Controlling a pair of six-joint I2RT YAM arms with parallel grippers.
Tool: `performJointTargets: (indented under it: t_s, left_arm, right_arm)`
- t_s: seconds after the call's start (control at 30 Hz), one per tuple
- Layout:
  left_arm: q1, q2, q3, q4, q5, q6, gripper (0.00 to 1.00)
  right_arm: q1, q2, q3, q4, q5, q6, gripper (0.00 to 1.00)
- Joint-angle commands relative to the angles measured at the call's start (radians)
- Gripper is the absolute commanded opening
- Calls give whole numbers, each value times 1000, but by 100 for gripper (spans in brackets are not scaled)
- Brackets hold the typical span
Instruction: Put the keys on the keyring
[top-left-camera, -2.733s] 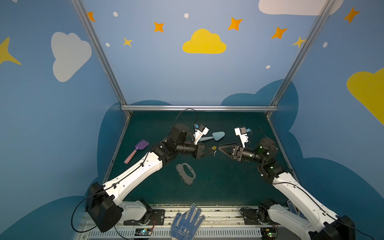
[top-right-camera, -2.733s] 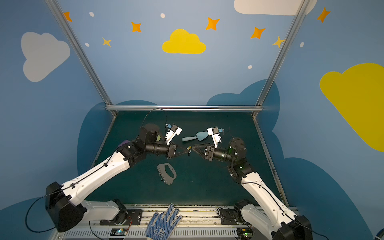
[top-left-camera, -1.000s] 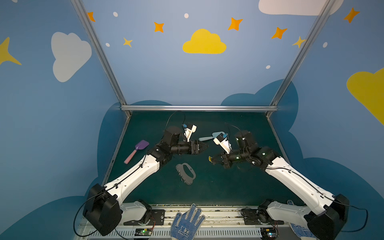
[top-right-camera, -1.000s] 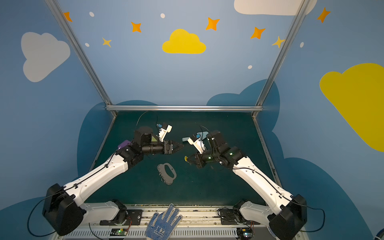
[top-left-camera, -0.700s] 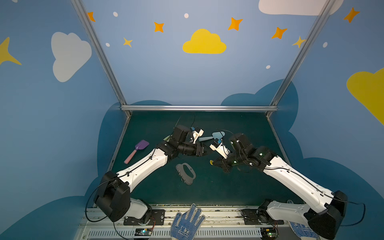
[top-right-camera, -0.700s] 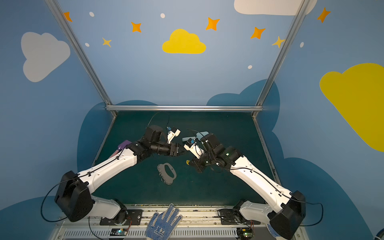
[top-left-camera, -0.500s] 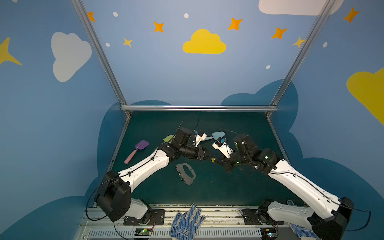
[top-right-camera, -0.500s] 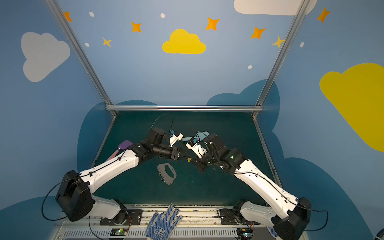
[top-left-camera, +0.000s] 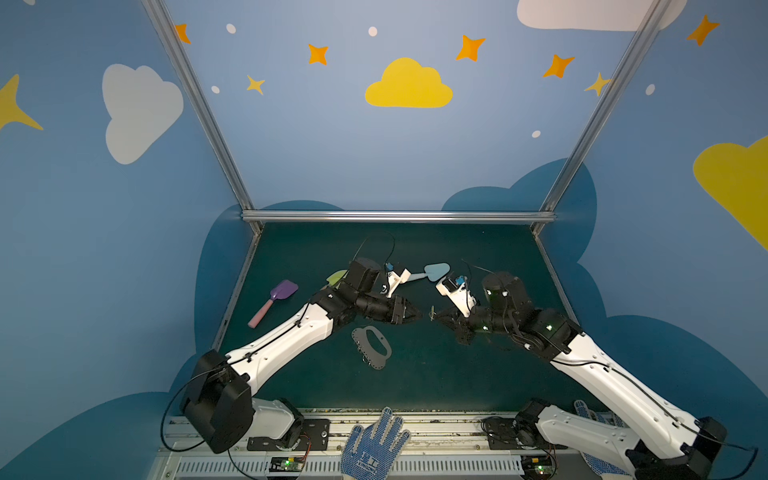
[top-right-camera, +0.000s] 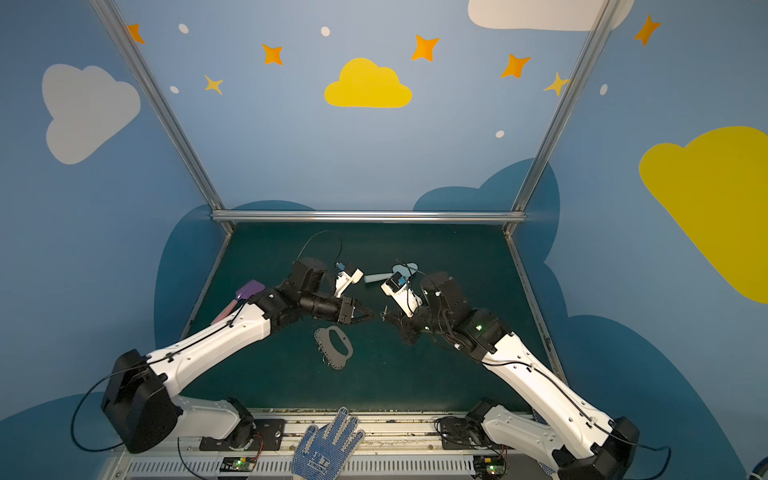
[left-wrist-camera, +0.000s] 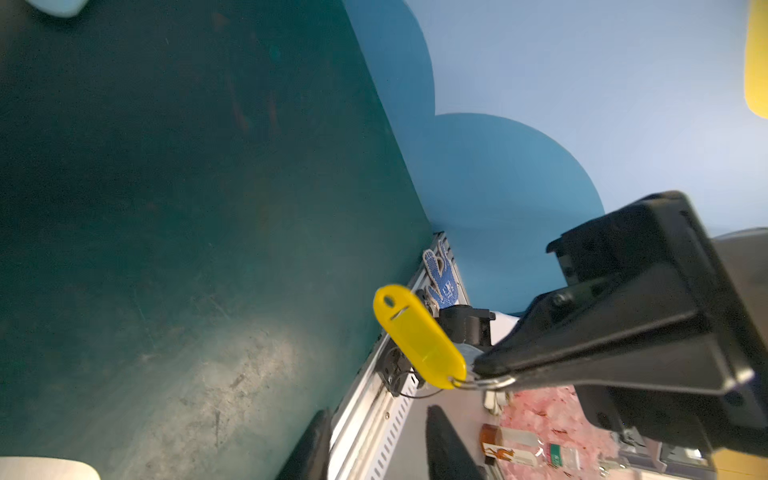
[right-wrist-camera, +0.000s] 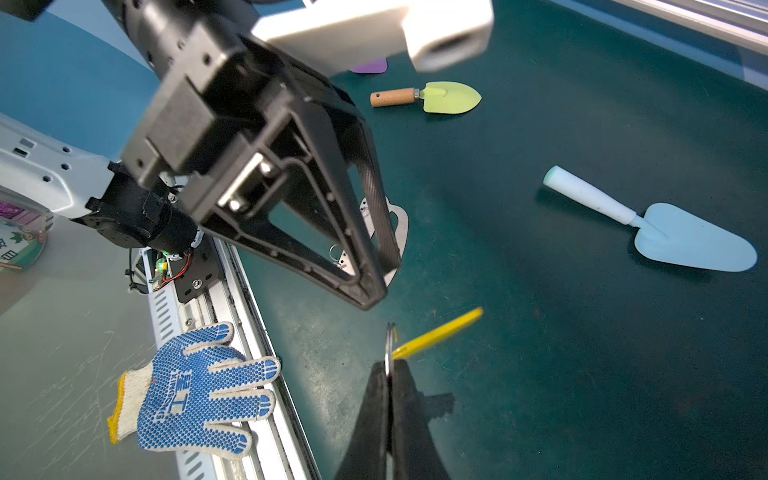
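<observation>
The keys are a yellow oblong tag on a small metal split ring, held off the mat. My right gripper is shut on that split ring, and the yellow tag sticks out past its tips. In both top views the keys hang between the two grippers. My left gripper is open and empty, pointing at the right gripper from a short gap away. The grey keyring lies flat on the mat below the left gripper.
A purple toy shovel lies at the mat's left. A yellow-green shovel and a light blue shovel lie farther back. A blue dotted glove rests on the front rail.
My left gripper has moved right and down toward the right gripper, and its jaws have narrowed. The right gripper, still holding the keys, has shifted slightly right.
</observation>
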Motion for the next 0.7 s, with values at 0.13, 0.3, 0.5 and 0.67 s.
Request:
performJointTargets:
  t_s: [0.13, 0.3, 0.5, 0.67]
  left_arm:
    - [28, -126, -34, 159, 26, -48, 50]
    - [20, -110, -2, 154, 109, -28, 44]
    - [1, -91, 19, 158, 118, -14, 43]
    - [-11, -88, 3, 229, 100, -46, 49]
  right_arm:
    - [-27, -2, -17, 65, -99, 32, 0]
    - [-72, -24, -51, 160, -211, 103, 0]
    - [-138, -64, -134, 364, -348, 259, 0]
    - [-156, -80, -186, 507, -411, 363, 0]
